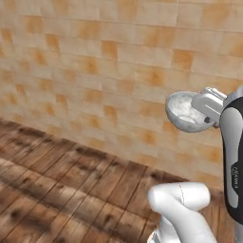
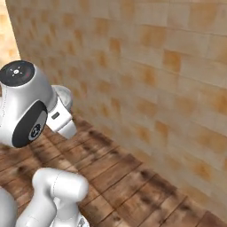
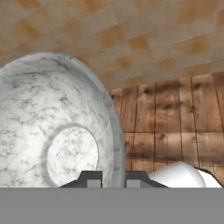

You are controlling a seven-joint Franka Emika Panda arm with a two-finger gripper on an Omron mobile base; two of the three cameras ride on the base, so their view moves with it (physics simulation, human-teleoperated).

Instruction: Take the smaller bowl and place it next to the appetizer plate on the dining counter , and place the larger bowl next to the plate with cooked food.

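Holding smaller bowl [image 1: 184, 113] aloft | gripper [image 3: 113, 178] clamped on its rim | orange tiled wall [image 1: 95, 61] behind | wooden floor [image 1: 61, 190] below

arm raised, reaching forward | gripper [image 3: 113, 177] clamped tight, jaws nearly together

The smaller bowl [image 1: 184, 113] is a mottled grey-white, stone-like round bowl. It hangs in the air well above the wooden floor [image 1: 61, 185], tipped on its side, its rim pinched between the jaws, hollow facing the camera in the hand view.
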